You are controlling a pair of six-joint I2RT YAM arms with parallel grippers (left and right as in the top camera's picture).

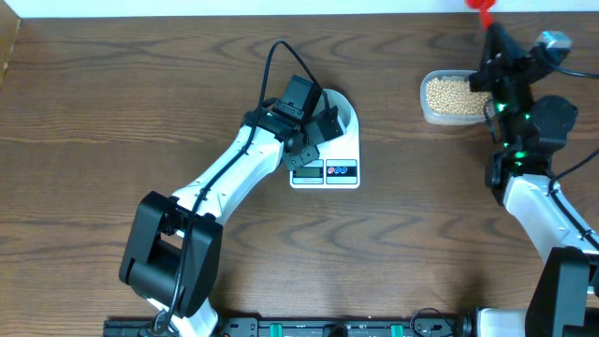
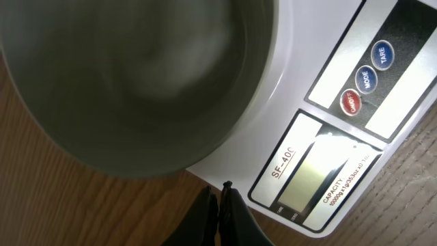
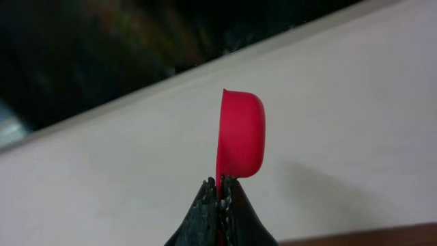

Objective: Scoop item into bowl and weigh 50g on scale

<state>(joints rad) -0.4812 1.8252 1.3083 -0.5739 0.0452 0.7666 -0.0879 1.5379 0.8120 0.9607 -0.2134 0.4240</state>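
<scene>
Left jaws are clenched on nothing, tips pressed together just in front of the bowl [image 2: 136, 75], near the edge of the scale [image 2: 321, 130]. The bowl sits on the scale's platform, with the display and buttons off to the side. Right jaws are clamped on the handle of a red scoop [image 3: 240, 133], held upright and edge-on. The beans [image 1: 454, 94] are in the clear container [image 1: 426, 114] on the counter [image 1: 421, 243], just beside the right arm [image 1: 524, 122].
</scene>
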